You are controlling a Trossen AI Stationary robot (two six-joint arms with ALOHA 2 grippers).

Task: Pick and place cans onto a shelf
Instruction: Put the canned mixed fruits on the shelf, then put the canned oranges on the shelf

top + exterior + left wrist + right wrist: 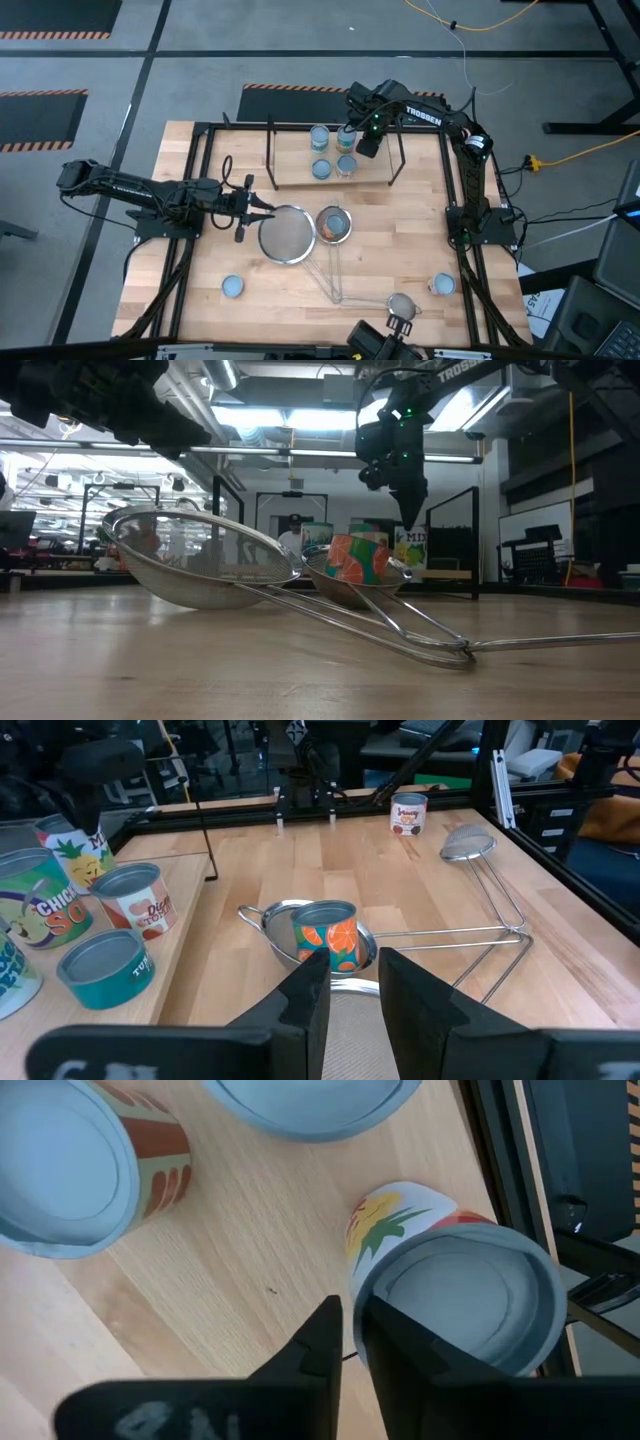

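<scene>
The shelf [290, 181] of black rods and a light board stands at the table's far middle. Several cans [321, 169] stand upright on its board. My right gripper [362, 148] hangs over the shelf's right part, pointing down, fingers almost together and empty [350, 1315]. It is right beside a can with a pineapple label [465, 1295]. An orange-labelled can [334, 225] stands in a small strainer's bowl. My left gripper [262, 208] is level at the big strainer's [286, 235] left rim, slightly open and empty [355, 980]. My right gripper points down from above, and one finger [400, 1355] stands against the near rim [372, 1285] of the pineapple can on the shelf board. I cannot tell whether it touches the can.
Loose cans stand on the table at the near left [232, 287] and near right [443, 285]. Another small strainer [400, 303] lies near the front edge, its long handle crossing the others'. A black frame [460, 190] edges the table.
</scene>
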